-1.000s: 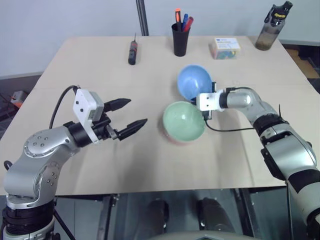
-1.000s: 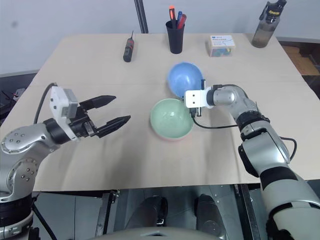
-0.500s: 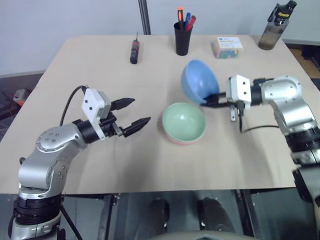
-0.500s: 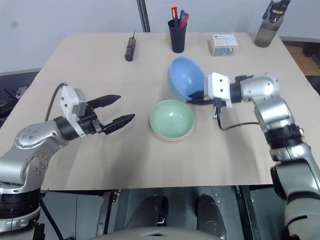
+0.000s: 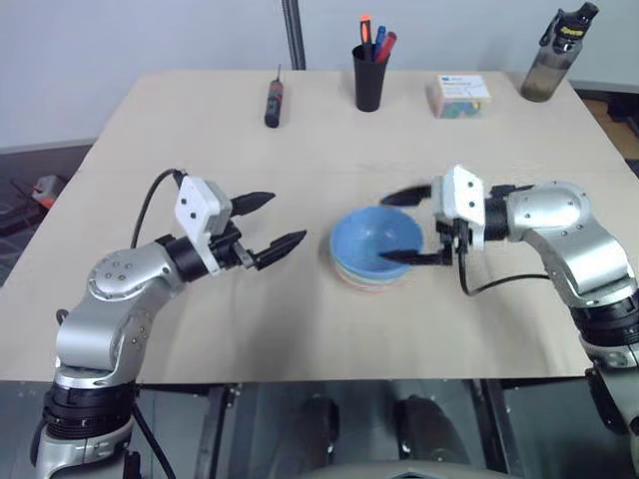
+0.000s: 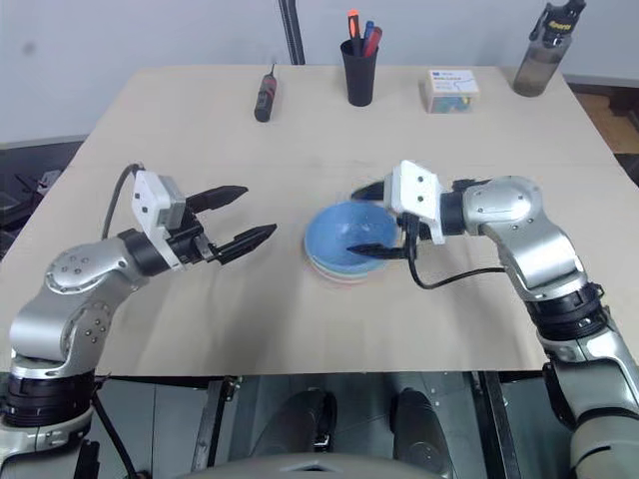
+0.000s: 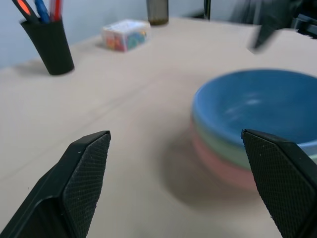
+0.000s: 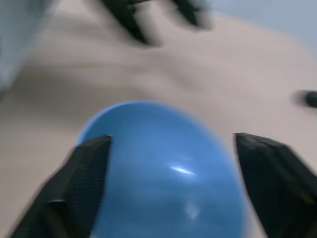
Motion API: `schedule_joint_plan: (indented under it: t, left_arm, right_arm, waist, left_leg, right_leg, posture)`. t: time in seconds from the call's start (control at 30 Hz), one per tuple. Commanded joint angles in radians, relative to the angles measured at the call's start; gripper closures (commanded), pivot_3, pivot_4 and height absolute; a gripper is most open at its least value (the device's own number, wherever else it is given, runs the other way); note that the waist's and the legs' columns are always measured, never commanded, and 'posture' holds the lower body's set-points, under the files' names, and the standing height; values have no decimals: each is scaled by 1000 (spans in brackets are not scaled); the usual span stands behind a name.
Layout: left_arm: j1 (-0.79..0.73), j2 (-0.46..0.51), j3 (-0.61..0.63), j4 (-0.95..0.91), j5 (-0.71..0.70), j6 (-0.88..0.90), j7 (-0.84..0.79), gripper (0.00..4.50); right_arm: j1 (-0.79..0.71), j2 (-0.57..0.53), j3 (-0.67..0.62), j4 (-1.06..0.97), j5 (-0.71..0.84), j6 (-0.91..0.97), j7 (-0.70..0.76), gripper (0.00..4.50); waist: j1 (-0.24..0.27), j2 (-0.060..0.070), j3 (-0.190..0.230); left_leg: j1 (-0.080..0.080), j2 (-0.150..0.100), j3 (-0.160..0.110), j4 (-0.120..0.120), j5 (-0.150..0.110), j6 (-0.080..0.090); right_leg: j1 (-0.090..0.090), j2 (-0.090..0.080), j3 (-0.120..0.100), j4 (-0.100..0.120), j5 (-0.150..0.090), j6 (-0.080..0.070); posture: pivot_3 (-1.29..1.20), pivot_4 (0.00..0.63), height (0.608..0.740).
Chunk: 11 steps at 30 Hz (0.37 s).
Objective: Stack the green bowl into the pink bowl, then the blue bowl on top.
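The blue bowl [image 5: 367, 242] sits upright as the top of a stack at the table's middle. Under it the green bowl [image 7: 218, 142] shows as a thin rim, and the pink bowl [image 7: 224, 170] is at the bottom. My right gripper [image 5: 401, 226] is open at the stack's right side, with one finger [image 5: 402, 196] behind the blue bowl and the other over its near rim; nothing is held. My left gripper [image 5: 284, 218] hovers open to the left of the stack, a short gap away, pointing at it.
Along the far edge stand a screwdriver [image 5: 272, 103], a black pen cup [image 5: 368, 86], a small box [image 5: 459, 97] and a dark bottle [image 5: 549, 68]. Bare tabletop [image 5: 300, 329] lies in front of the stack.
My right gripper brought the tilted blue bowl down onto the green bowl and opened. The left gripper has barely moved.
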Motion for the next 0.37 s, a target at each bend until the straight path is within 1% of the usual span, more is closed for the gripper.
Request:
schedule_joint_plan:
  t: [0.03, 0.13, 0.17, 0.27, 0.37]
  left_arm:
    - [38, 21, 53, -23, -4, -50, -21, 0]
    - [126, 108, 140, 7, -19, -27, -99, 0]
    - [148, 132, 163, 17, -30, -21, -124, 0]
    - [187, 175, 205, 37, -59, -9, -164, 0]
    - [210, 200, 221, 51, -61, -14, -198, 0]
  right_arm:
    - [110, -68, -157, -150, 98, 105, -31, 219]
    - [303, -154, -376, -240, 157, 208, -32, 219]
    - [352, -176, -428, -257, 168, 224, -30, 219]
    - [434, -210, -510, -295, 221, 262, -40, 219]
    - [482, -226, -552, -315, 253, 282, -50, 219]
  waist:
    - [2, 0, 0]
    - [-1, 0, 0]
    - [-1, 0, 0]
    - [-3, 0, 0]
    - [-4, 0, 0]
  left_leg:
    - [0, 0, 0, 0, 0, 0]
    - [-5, 0, 0, 2, 0, 0]
    - [-6, 0, 0, 2, 0, 0]
    - [-8, 0, 1, 1, 0, 1]
    - [-6, 1, 1, 2, 0, 1]
  right_leg:
    - [0, 0, 0, 0, 0, 0]
    - [-5, 0, 0, 2, 0, 0]
    - [-6, 0, 0, 2, 0, 0]
    - [-7, 1, 1, 1, 0, 0]
    - [-5, 1, 0, 1, 0, 0]
  posture:
    - [0, 150, 740]
    - [0, 150, 740]
    - [0, 150, 740]
    - [0, 150, 740]
    - [0, 150, 740]
